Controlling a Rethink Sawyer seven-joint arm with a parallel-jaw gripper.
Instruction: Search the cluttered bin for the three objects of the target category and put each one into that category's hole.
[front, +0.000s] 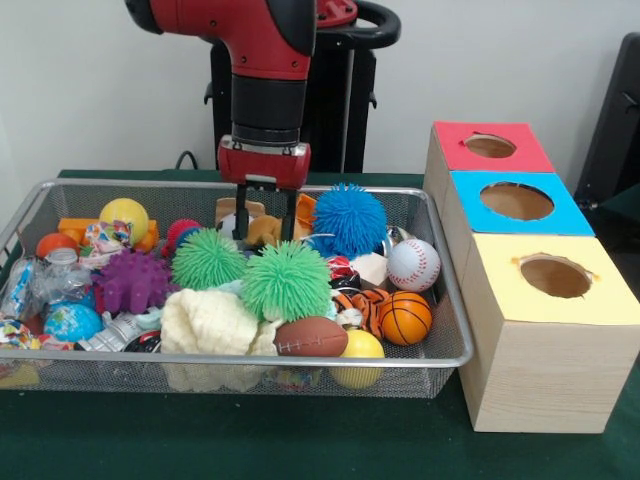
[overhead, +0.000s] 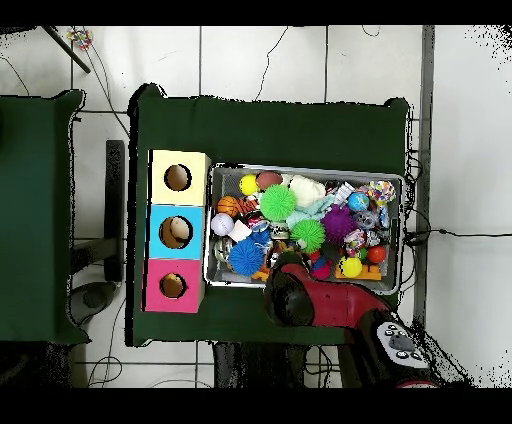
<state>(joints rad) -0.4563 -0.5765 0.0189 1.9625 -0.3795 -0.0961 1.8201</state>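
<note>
The wire-mesh bin (front: 300, 360) sits on the green table and is full of toys; it also shows in the overhead view (overhead: 300, 170). My gripper (front: 265, 222) hangs down at a tilt at the bin's far side. Its fingers (front: 241, 212) stand apart on either side of a tan-brown plush (front: 263, 231), with the tips at its level. An orange plush with black tiger stripes (front: 355, 300) lies near the bin's right end, beside a basketball (front: 405, 318). A third plush is not visible. The red-surround hole (front: 490, 146) tops the farthest wooden box and also shows in the overhead view (overhead: 172, 286).
Two green spiky balls (front: 208, 258) (front: 286, 280) and a blue one (front: 348, 220) crowd around the gripper. A purple spiky ball (front: 132, 282), baseball (front: 413, 264), football (front: 310, 337) and cream cloth (front: 208, 322) lie nearby. Blue-surround (front: 517, 200) and yellow-surround (front: 555, 275) holes sit nearer.
</note>
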